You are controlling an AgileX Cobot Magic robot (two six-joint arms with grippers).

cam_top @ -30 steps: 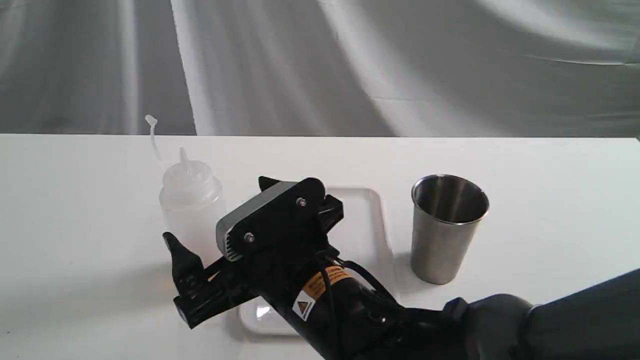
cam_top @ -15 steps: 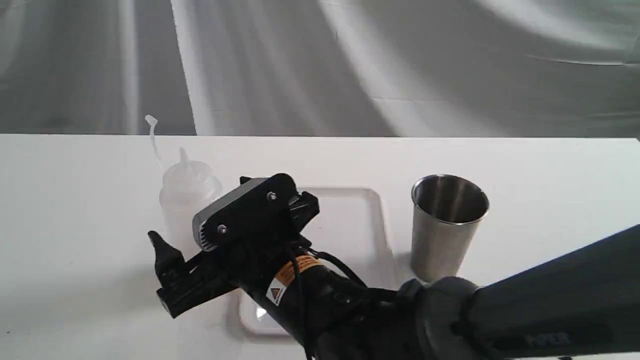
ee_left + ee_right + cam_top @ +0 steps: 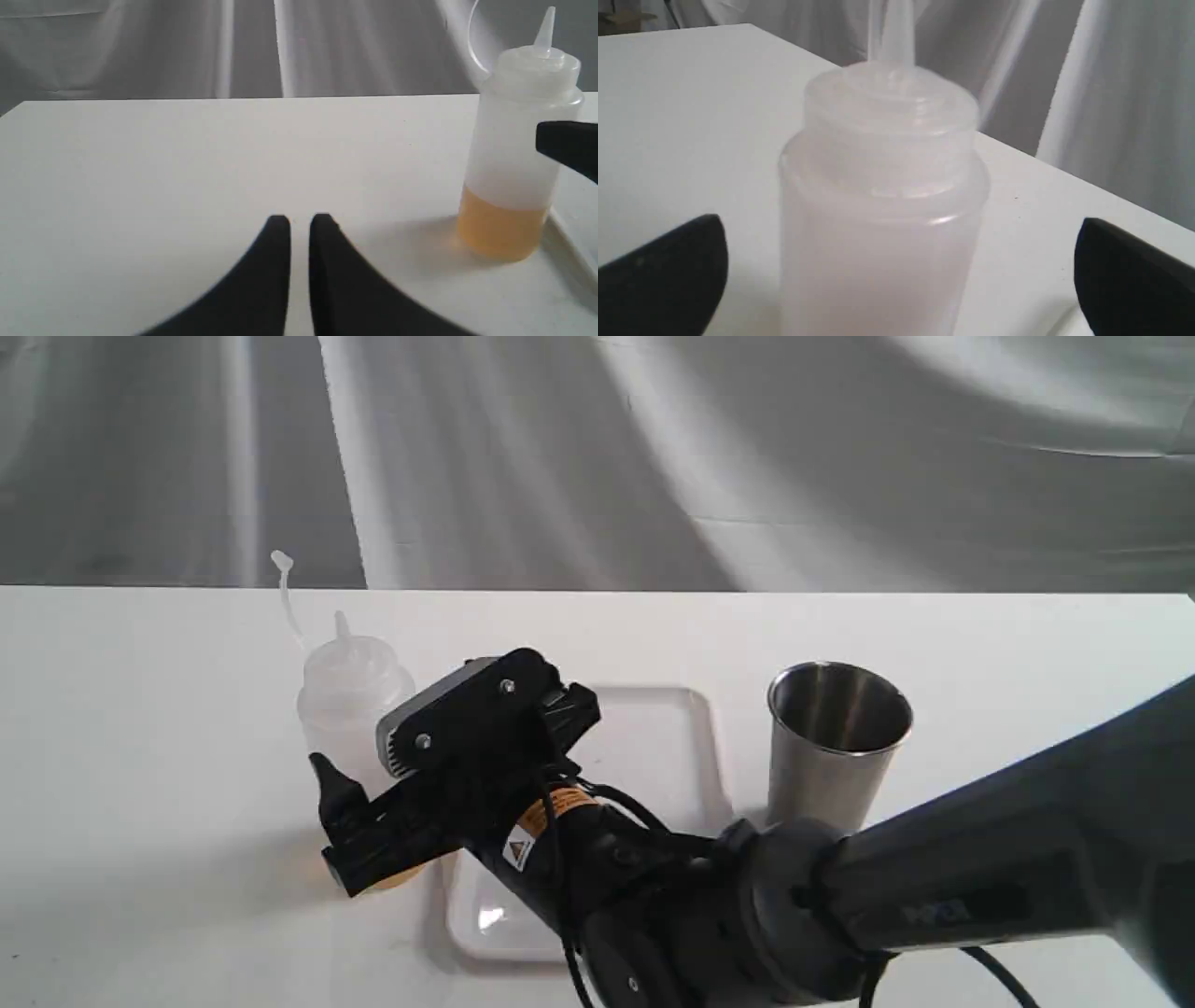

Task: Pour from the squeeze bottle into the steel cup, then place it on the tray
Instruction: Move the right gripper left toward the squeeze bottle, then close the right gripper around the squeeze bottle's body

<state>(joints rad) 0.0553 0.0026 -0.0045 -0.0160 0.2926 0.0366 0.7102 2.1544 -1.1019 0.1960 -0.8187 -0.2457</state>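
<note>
Right claw (image 3: 899, 233) wide, flanking squeeze bottle (image 3: 350, 700) left of centre, no contact. Centre body in gap, close gently: soft wall may squirt. Left claw (image 3: 299, 219) narrow, empty.

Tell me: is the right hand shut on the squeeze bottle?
No: the right hand is open, its fingers clear of the squeeze bottle on both sides.

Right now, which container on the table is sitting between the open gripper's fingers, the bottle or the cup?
The squeeze bottle, translucent with amber liquid: the right gripper straddles it, open and not touching. The steel cup stands alone on the tray's other side.
</note>
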